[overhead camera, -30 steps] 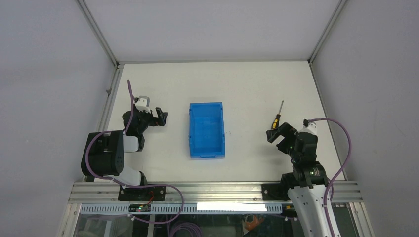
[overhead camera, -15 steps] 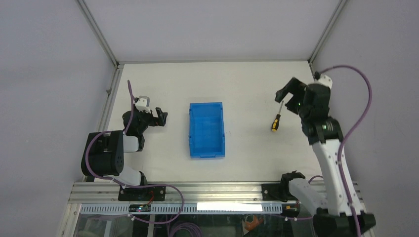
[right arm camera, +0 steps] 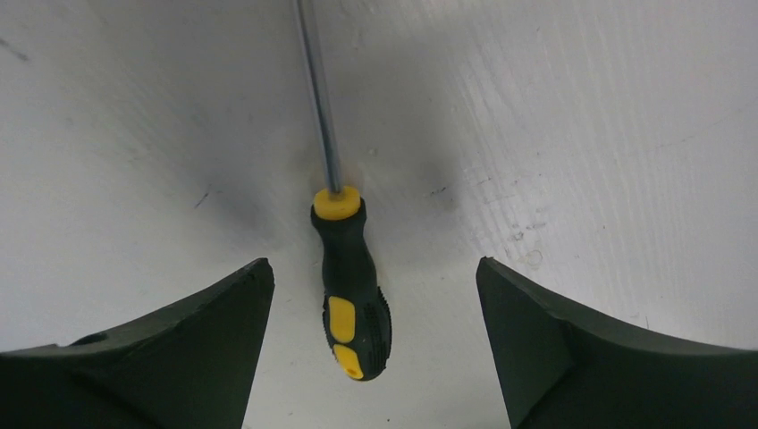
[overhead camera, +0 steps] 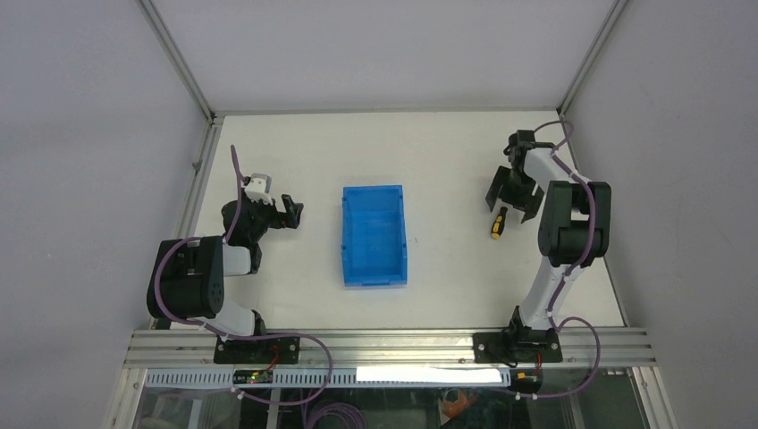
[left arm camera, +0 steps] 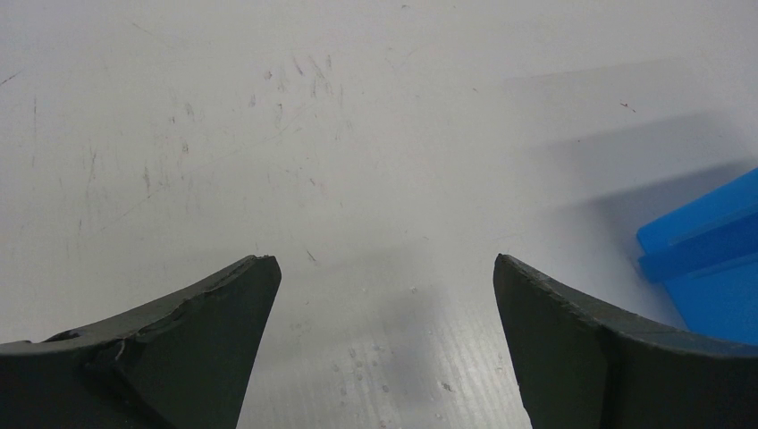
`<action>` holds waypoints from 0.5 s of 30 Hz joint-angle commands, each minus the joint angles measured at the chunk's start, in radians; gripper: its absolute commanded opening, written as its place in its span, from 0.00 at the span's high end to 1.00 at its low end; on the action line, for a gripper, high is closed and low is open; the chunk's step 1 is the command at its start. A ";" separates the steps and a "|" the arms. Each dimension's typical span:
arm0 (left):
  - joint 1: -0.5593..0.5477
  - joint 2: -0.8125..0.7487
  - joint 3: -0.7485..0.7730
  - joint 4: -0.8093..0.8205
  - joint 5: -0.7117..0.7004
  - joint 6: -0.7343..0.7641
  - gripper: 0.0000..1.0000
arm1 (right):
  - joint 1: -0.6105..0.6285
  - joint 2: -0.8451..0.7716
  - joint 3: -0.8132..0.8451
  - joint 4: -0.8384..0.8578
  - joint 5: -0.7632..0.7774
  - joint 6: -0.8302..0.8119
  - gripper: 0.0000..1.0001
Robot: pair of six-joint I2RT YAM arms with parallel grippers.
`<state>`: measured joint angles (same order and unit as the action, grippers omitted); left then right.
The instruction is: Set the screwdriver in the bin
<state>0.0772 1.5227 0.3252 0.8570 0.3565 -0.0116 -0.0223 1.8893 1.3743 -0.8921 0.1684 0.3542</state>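
Surface: white table [overhead camera: 447, 152], scuffed, grey walls around.
Screwdriver [right arm camera: 350, 286]: flat on the table, right of the bin [overhead camera: 404, 241] and well apart from it.
Right gripper [right arm camera: 373, 273]: jaws wide, straddling the handle; gap on both sides, no contact.
Left gripper [left arm camera: 383, 268]: jaws wide, nothing between; bin corner at right.
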 commanded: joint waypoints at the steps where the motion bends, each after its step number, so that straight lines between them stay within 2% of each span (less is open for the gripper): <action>1: -0.007 -0.004 0.013 0.066 0.005 0.002 0.01 | -0.005 0.038 -0.039 0.077 -0.014 -0.044 0.20; 4: -0.007 -0.003 0.014 0.065 0.004 0.002 0.01 | -0.008 0.072 -0.061 0.111 -0.012 -0.073 0.37; 10: -0.007 -0.003 0.013 0.065 0.005 0.002 0.01 | -0.007 0.041 -0.050 0.083 -0.016 -0.134 0.96; 11: -0.007 -0.003 0.013 0.065 0.005 0.002 0.01 | -0.007 0.023 -0.039 0.064 -0.016 -0.145 1.00; 15: -0.007 -0.003 0.014 0.064 0.004 0.002 0.01 | -0.007 -0.072 0.047 -0.105 -0.030 -0.190 1.00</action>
<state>0.0776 1.5227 0.3252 0.8574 0.3569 -0.0120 -0.0246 1.9179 1.3376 -0.8425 0.1352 0.2321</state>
